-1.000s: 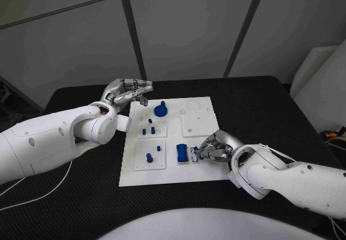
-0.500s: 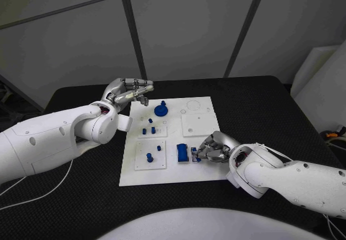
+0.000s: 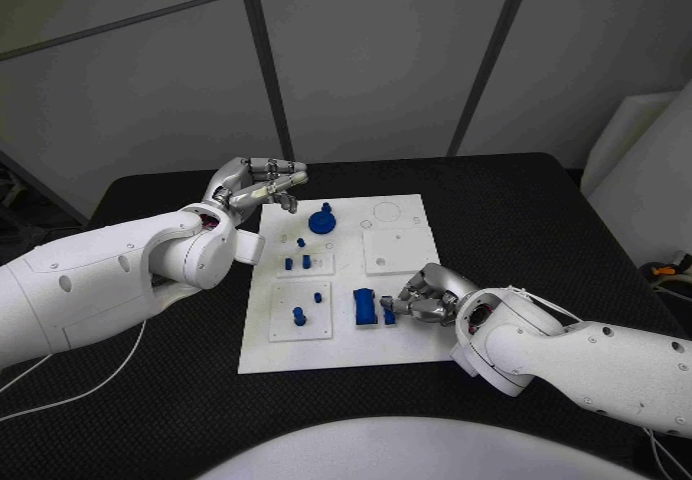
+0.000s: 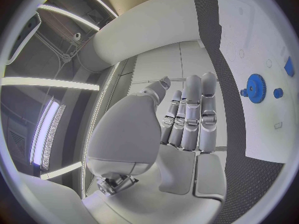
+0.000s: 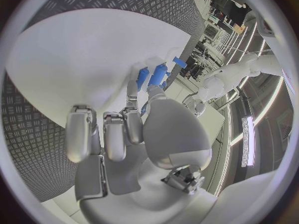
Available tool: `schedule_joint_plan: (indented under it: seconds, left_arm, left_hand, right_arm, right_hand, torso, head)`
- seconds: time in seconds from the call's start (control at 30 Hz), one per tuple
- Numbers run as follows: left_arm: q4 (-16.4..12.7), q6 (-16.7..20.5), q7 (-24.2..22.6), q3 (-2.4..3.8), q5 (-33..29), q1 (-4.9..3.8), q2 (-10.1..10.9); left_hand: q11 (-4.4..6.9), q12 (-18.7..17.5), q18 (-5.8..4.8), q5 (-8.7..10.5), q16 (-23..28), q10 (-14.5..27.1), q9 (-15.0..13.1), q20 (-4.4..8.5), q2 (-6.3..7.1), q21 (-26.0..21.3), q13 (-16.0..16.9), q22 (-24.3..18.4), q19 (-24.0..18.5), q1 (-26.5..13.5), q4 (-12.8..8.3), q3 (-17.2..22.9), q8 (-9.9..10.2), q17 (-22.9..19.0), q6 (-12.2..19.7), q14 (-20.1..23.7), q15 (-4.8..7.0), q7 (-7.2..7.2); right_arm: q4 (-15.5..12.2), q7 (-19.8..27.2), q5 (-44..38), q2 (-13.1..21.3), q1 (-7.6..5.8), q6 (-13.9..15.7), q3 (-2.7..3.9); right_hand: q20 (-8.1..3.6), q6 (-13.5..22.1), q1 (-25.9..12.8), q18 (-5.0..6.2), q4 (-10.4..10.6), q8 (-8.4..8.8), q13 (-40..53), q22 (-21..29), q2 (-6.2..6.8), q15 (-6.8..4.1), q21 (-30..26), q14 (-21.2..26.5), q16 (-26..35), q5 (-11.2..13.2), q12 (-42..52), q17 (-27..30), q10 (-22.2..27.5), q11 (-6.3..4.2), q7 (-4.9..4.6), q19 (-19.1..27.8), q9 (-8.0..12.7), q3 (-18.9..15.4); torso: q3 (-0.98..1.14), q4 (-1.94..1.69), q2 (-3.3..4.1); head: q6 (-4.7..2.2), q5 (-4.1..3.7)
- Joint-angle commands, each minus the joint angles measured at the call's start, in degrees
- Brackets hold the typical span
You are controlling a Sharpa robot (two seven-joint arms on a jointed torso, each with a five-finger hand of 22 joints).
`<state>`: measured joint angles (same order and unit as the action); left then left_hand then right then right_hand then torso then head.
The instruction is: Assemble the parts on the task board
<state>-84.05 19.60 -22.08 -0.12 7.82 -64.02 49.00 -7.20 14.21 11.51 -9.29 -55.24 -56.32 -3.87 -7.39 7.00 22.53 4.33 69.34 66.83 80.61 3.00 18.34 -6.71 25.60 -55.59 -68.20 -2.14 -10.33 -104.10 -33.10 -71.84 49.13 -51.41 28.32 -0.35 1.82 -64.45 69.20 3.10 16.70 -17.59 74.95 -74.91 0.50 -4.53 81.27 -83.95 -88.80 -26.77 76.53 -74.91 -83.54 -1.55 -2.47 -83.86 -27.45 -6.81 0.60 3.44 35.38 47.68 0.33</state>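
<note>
The white task board lies mid-table. My right hand hovers over its front right part, fingertips near a small blue part right beside an upright blue block. My left hand hovers off the board's back left corner, its fingers stretched out side by side and holding nothing. A blue gear stands on the board just right of that hand. Small blue pegs stand in the left plates, with two more nearer the front.
A square white inset plate and a ring outline take up the board's back right. Black table surrounds the board, with bare table to the right and behind. A white cable trails at the front left.
My right hand has edged slightly left and forward, closer to the blue block. My left hand and the other parts have stayed put.
</note>
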Motion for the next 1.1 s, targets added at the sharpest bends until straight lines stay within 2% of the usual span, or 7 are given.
schedule_joint_plan:
  seconds: [0.03,0.27,0.4,0.6,0.77,0.9,1.1]
  left_arm:
    - [-0.1,-0.6,-0.1,0.05,-0.1,-0.09,0.0]
    - [-0.1,-0.6,-0.1,0.05,-0.1,-0.09,0.0]
    - [-0.2,-0.6,-0.1,0.05,-0.1,-0.09,0.1]
    - [-0.1,-0.6,-0.1,0.05,-0.1,-0.09,0.2]
    - [-0.1,-0.6,-0.1,0.05,-0.1,-0.09,0.2]
    - [-0.1,-0.6,-0.1,0.05,-0.1,-0.08,0.2]
    - [-0.1,-0.6,-0.1,0.05,-0.1,-0.08,0.2]
  left_hand:
    - [0.1,0.2,-1.11,-0.21,-0.2,0.5,0.0,-0.38,-0.26,-0.3,-0.1,-0.1,-0.1,0.4,-0.1,-0.4,0.0,-0.1,0.2,0.4,-0.11,-0.14]
    - [0.1,0.2,-1.11,-0.21,-0.2,0.5,0.0,-0.38,-0.26,-0.3,-0.1,-0.1,-0.1,0.4,-0.1,-0.4,0.0,-0.1,0.2,0.4,-0.11,-0.14]
    - [0.1,0.2,-1.11,-0.21,-0.2,0.5,0.0,-0.38,-0.26,-0.3,-0.1,-0.1,-0.1,0.4,-0.1,-0.4,0.0,-0.1,0.2,0.4,-0.11,-0.14]
    - [0.1,0.2,-1.11,-0.21,-0.2,0.5,0.0,-0.38,-0.26,-0.3,-0.1,-0.1,-0.1,0.4,-0.1,-0.4,0.0,-0.1,0.2,0.4,-0.11,-0.14]
    - [0.1,0.2,-1.11,-0.21,-0.2,0.5,0.0,-0.38,-0.26,-0.3,-0.1,-0.1,-0.1,0.4,-0.1,-0.4,0.0,-0.1,0.2,0.4,-0.11,-0.14]
    - [0.1,0.2,-1.11,-0.21,-0.2,0.5,0.0,-0.38,-0.26,-0.3,-0.1,-0.1,-0.1,0.4,-0.1,-0.4,0.0,-0.1,0.2,0.4,-0.11,-0.14]
    - [0.1,0.2,-1.11,-0.21,-0.2,0.5,0.0,-0.38,-0.26,-0.3,-0.1,-0.1,-0.1,0.4,-0.1,-0.4,0.0,-0.1,0.2,0.4,-0.11,-0.14]
  right_arm:
    - [-0.2,0.6,-0.6,-0.2,-0.04,-0.3,-0.02]
    - [-0.4,1.2,-0.7,-0.1,-0.04,-0.1,-0.01]
    - [-0.6,1.4,-1.0,0.5,-0.04,-0.3,-0.02]
    - [-1.1,2.4,-2.2,1.7,-0.04,-1.6,-0.04]
    - [-1.4,3.1,-3.5,2.4,-0.04,-2.5,-0.05]
    - [-1.4,3.4,-4.0,2.6,-0.03,-2.9,-0.05]
    - [-0.9,3.5,-4.3,2.3,-0.03,-3.2,-0.06]
  right_hand:
    - [-0.16,0.5,-1.5,-0.61,0.0,-0.3,6.0,-6.3,-0.15,-0.36,0.2,-5.6,-0.2,1.7,0.4,-13.2,-0.9,-0.01,0.03,0.0,-0.3,-0.9]
    - [-0.18,0.7,-3.4,-0.62,0.1,-0.61,6.2,-6.4,-0.74,-0.41,0.2,-5.7,-0.2,2.8,0.6,-13.2,-1.0,-0.06,0.1,-0.1,-0.9,-2.2]
    - [-0.23,0.8,-2.1,-0.62,-0.5,-0.76,6.3,-6.4,-0.44,-0.47,0.3,-5.7,-0.2,3.2,0.7,-13.3,-1.0,-0.14,0.21,-0.1,-1.2,-2.4]
    - [-0.25,1.2,2.4,-0.61,-2.1,-1.15,6.2,-6.4,0.22,-0.44,0.1,-5.7,-0.2,10.3,0.4,-13.3,-0.9,-0.07,0.08,0.0,-2.2,-3.0]
    - [-0.18,1.4,4.0,-0.59,-2.7,-1.32,6.3,-6.4,0.21,-0.38,0.1,-5.7,-0.2,13.8,0.4,-13.3,-0.9,-0.01,0.02,0.0,-2.6,-3.6]
    - [-0.16,1.5,5.1,-0.6,-3.3,-1.42,6.3,-6.4,0.05,-0.36,0.1,-5.7,-0.2,15.6,0.4,-13.3,-0.8,-0.01,0.02,0.0,-2.9,-3.9]
    - [-0.16,1.5,5.3,-0.61,-3.3,-1.46,6.4,-6.4,-0.21,-0.36,0.1,-5.7,-0.2,15.8,0.5,-13.4,-0.9,-0.01,0.04,0.0,-2.9,-3.9]
  torso:
    - [0.01,0.04,0.05]
    - [0.02,0.04,0.02]
    - [0.03,0.06,-0.02]
    - [0.02,0.07,-0.03]
    - [0.05,0.11,0.01]
    - [0.04,0.05,0.01]
    - [0.0,-0.03,0.04]
  head:
    - [-0.02,-0.02]
    - [-0.02,-0.05]
    - [-0.02,-0.01]
    - [-0.04,0.02]
    - [-0.07,0.03]
    - [-0.09,-0.05]
    - [-0.07,-0.14]
